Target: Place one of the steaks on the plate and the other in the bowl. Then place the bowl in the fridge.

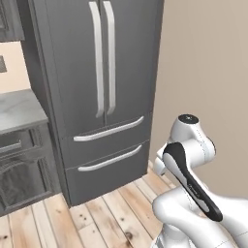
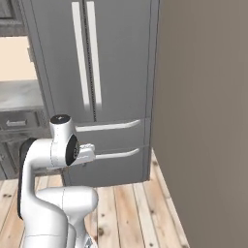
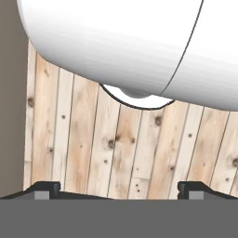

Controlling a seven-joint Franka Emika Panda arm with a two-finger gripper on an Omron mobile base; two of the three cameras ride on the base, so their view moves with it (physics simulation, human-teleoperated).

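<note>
Our gripper (image 3: 119, 188) hangs with its fingertips (image 3: 46, 187) spread wide, empty, over the plank floor (image 3: 116, 148). We see the fridge (image 1: 97, 97) ahead, doors and drawers closed, beside the counter (image 1: 19, 109). We find no readable writing.

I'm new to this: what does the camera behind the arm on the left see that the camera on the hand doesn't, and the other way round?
Left base view: the tall grey fridge, doors and both drawers shut, a grey counter over dark cabinets beside it, and a beige wall. Hand view: the gripper, open, empty, pointing down. Both: the pale plank floor.
</note>
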